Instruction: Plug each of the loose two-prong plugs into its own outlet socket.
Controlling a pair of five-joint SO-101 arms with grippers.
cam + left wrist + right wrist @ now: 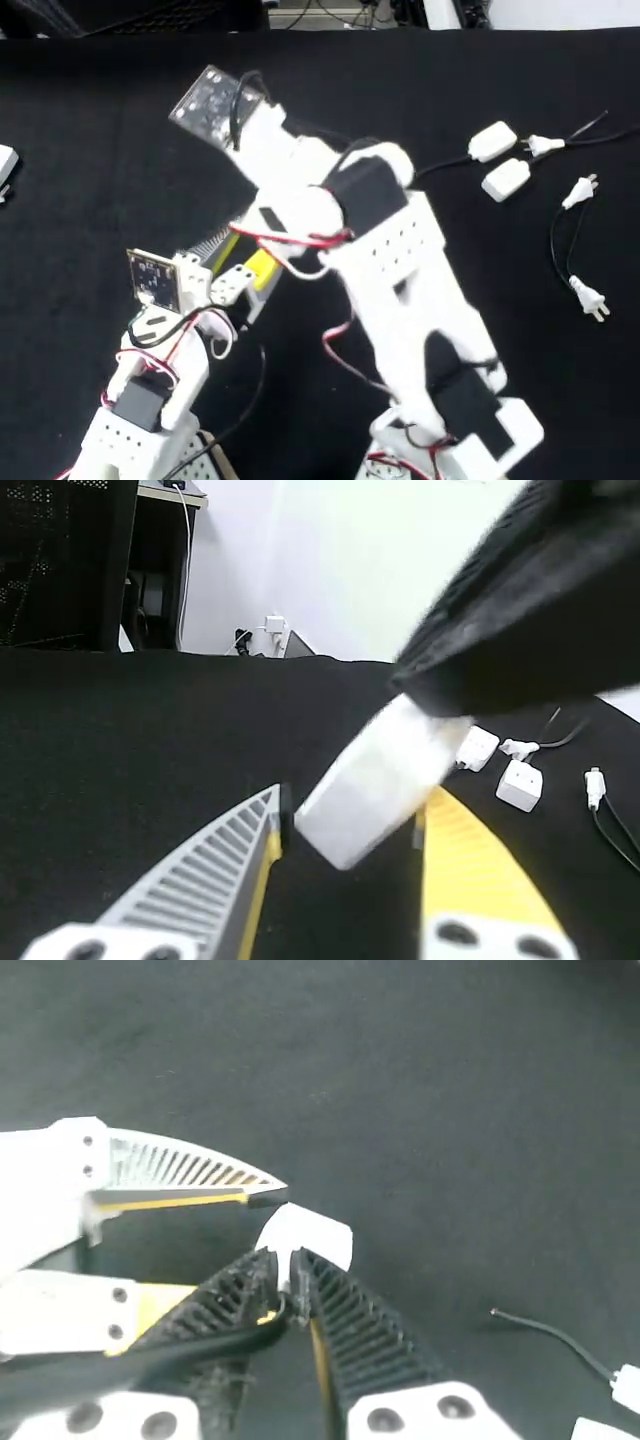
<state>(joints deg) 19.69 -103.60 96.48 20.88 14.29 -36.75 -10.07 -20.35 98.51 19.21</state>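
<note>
So, got black cloth (100,110) everywhere, white wall (330,560) behind. Seeing the right gripper (290,1265) clamped on a white block (318,1235), parked inside the partly open left gripper (350,805). Also spotting plugs (580,190) and two sockets (492,141) loose on the cloth, well apart from both.

the black surface (100,120) carries two white outlet sockets (492,141) lying side by side; three corded two-prong plugs (580,190) lie near the sockets.
</note>
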